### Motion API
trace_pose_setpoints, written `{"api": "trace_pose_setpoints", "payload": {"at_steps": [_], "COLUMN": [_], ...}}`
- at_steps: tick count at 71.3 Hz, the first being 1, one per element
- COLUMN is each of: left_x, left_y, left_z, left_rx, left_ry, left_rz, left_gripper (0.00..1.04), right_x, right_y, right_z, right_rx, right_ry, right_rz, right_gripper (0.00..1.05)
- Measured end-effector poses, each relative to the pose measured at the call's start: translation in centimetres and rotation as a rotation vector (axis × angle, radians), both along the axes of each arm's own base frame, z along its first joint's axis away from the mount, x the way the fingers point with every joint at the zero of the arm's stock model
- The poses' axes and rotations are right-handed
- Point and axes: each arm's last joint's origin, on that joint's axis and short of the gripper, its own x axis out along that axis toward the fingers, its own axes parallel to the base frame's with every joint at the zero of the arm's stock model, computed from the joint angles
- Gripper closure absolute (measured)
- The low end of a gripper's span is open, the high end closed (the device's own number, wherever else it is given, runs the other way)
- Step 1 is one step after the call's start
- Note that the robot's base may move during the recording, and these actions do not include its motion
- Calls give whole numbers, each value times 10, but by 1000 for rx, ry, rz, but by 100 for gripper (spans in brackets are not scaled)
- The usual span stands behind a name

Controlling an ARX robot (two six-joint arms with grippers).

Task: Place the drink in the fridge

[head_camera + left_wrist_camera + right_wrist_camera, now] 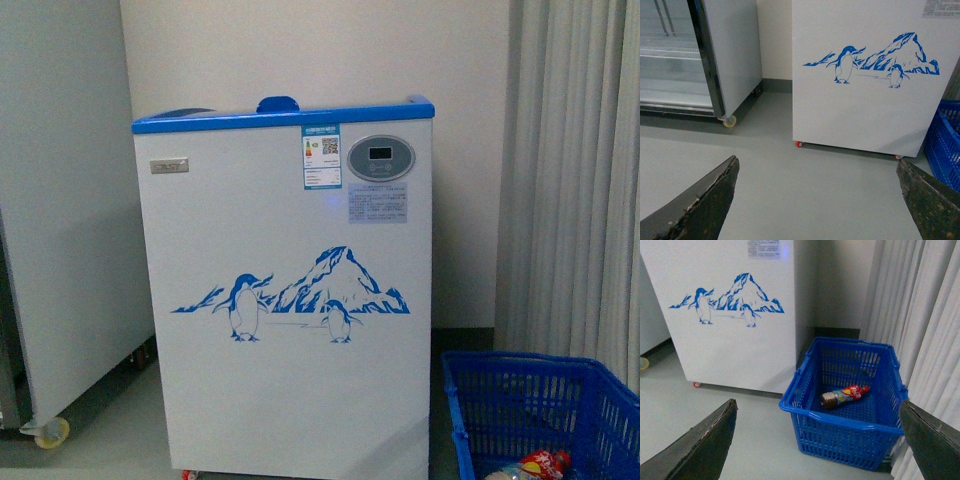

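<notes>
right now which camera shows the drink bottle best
The right wrist view: the bottle lies whole on its side in the blue basket, red label clear. The front view catches only part of it at the bottom edge, inside the basket. The left wrist view shows the basket's edge, no bottle.

The fridge stands pretty much dead centre, back to the wall. The upright cabinet is just beside it on the left. The basket sits on the floor to the fridge's right, next to the curtain. The drink is lying on its side in the basket.
</notes>
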Motion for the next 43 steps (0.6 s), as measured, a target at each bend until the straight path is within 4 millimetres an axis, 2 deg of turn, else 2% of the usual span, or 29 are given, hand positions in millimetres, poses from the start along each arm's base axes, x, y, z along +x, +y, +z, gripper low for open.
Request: {"api": "trace_pose_setpoints", "payload": {"at_steps": [43], "left_x": [0], "left_y": [0], "left_z": [0], "left_rx": [0], "left_ry": [0], "left_rz": [0], "left_gripper": [8], "right_x": [0], "right_y": [0], "right_z": [0], "right_rx": [0], "right_ry": [0], "right_rz": [0], "right_gripper": [8]}}
